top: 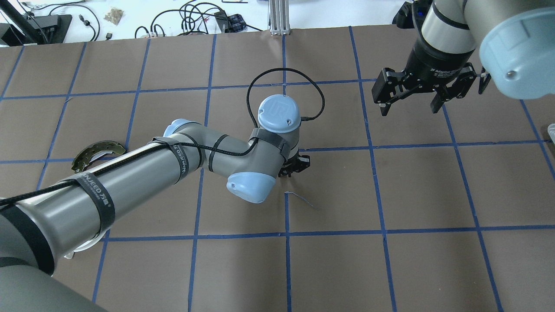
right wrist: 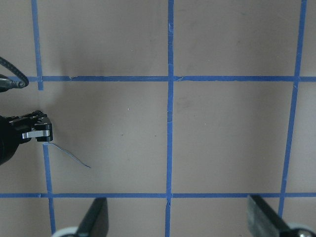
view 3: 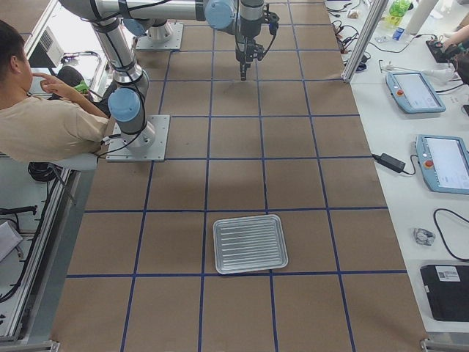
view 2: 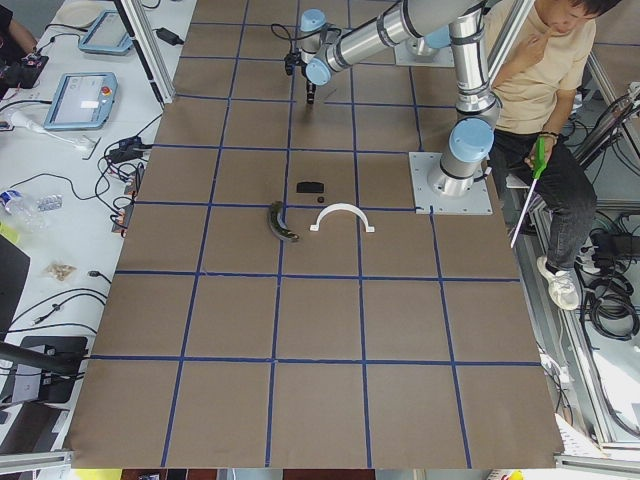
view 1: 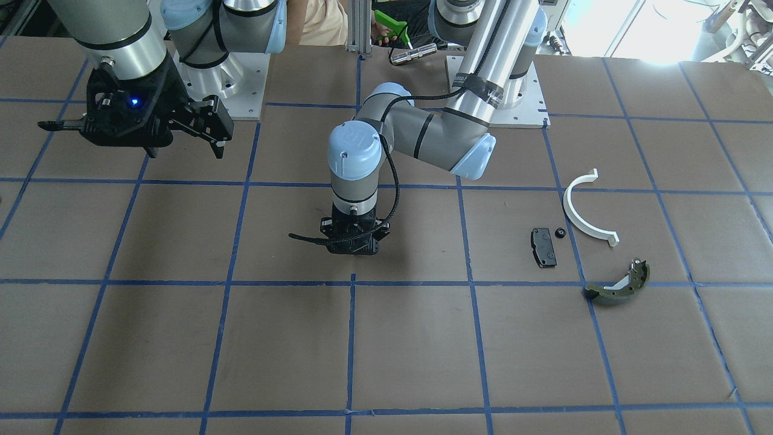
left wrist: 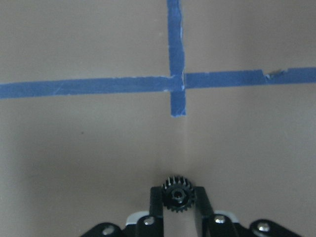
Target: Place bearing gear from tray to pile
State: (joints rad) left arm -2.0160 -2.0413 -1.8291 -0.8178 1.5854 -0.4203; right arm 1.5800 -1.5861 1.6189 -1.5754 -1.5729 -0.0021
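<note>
Left wrist-mounted view: left gripper (left wrist: 178, 206) clenched on a small black toothed gear (left wrist: 178, 194), just gripped, still down at the table top; next, across to the loose pile of parts (view 1: 543, 246).

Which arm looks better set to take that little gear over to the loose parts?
Left. Its tool holds the gear, and the pile lies on its side of the table. The right tool hangs open and empty over the other side.
</note>
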